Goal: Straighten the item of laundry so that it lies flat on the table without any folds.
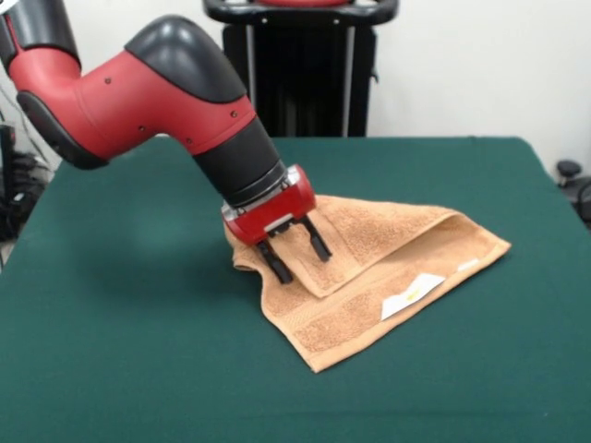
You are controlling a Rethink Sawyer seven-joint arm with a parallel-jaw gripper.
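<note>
**Q:** How is the arm posed?

**A:** The red and black Sawyer arm (138, 88) is seen entering from the upper left of the front view, angled down and to the right over the towel. Its black wrist section is followed by a red gripper body, tilted so that the gripper (297, 254) is pointed down at the cloth.

**Q:** And the fingers?

**A:** Two black fingers (275, 263) are held apart, with towel visible between them. Their tips are seen at or just above the cloth near the towel's left end; whether contact is made cannot be told. Nothing is clamped.

**Q:** Where is the laundry?

**A:** The orange-brown terry towel (369, 277) is shown lying on the green table (120, 360), to the right of the table's middle. It is not flat: an upper layer is folded over a lower one, with a raised fold running towards the towel's right corner. A white label (413, 295) is shown on the lower layer, right of the gripper, and a woven border band is visible along the towel's near edge.

**Q:** What is behind the towel?

**A:** The black pedestal (305, 65) is pictured at the table's far edge.
</note>
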